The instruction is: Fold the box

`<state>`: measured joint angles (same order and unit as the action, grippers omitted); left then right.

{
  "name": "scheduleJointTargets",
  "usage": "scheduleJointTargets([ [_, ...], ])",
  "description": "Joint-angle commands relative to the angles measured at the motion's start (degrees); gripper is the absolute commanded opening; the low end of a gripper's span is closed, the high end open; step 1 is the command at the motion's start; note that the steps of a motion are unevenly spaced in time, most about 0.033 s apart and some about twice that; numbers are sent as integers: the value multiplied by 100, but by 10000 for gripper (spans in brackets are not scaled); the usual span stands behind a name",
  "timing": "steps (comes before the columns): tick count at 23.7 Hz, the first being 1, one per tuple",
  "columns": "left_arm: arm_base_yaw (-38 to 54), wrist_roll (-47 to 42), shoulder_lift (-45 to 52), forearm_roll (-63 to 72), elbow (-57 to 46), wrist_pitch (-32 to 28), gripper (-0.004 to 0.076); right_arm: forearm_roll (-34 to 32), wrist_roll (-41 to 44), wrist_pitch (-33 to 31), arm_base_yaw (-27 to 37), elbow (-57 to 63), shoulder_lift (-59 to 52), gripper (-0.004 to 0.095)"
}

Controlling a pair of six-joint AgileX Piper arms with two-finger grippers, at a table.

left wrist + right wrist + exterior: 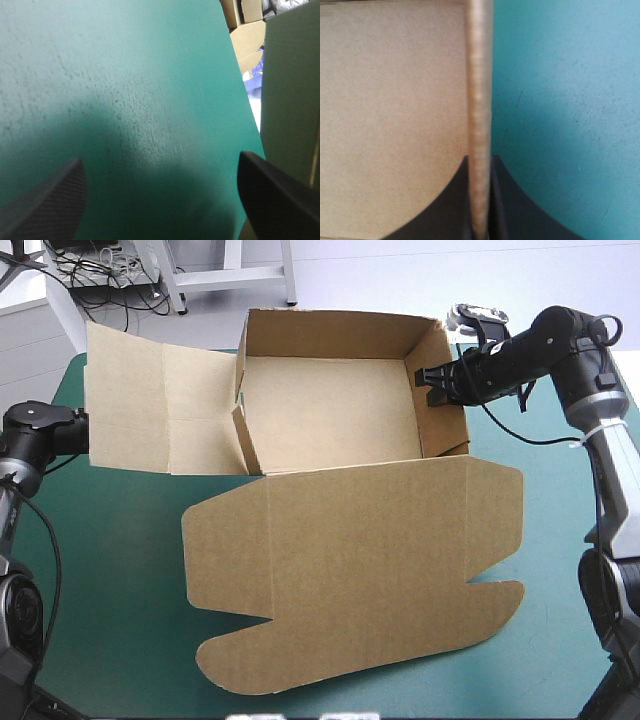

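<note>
The right end effector point(480, 159) is pinching the top edge of the right wall point(436, 415) of the box point(330, 420), one black finger inside the wall and one outside, the board's edge running straight out between them. In the high view it point(437, 380) reaches in from the counter's right edge, near the far right corner of the box.

The left end effector point(160, 162) is spread wide, its black fingers point(50, 200) well apart with only the bare teal-green counter point(125, 100) between and ahead of them. A sheet of the brown box stands just beside one finger. More board point(248, 37) shows beyond the counter's edge.

The box sits on the far half of the counter as an open tray. Its back wall and right wall are upright. A wide side panel point(160, 405) is opened out toward the left edge and hides the left end effector in the high view. The lid point(350, 560) lies flat, stretching toward the near edge.
</note>
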<state>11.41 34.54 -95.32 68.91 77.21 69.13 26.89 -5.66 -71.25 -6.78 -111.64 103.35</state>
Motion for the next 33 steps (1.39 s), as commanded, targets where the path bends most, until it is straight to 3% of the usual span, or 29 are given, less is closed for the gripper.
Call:
scheduleJointTargets([
  [1,-23,31,404,379,171,488,580,168,82,178,-5,-161,-124,-18],
  [7,-23,59,856,354,171,488,580,319,97,360,-56,-161,215,-18],
  [26,-23,-164,1830,68,171,456,580,136,334,1511,-1322,-161,317,-18],
  [33,-23,-385,2155,-564,171,456,580,13,456,1642,-1571,-161,317,-17],
])
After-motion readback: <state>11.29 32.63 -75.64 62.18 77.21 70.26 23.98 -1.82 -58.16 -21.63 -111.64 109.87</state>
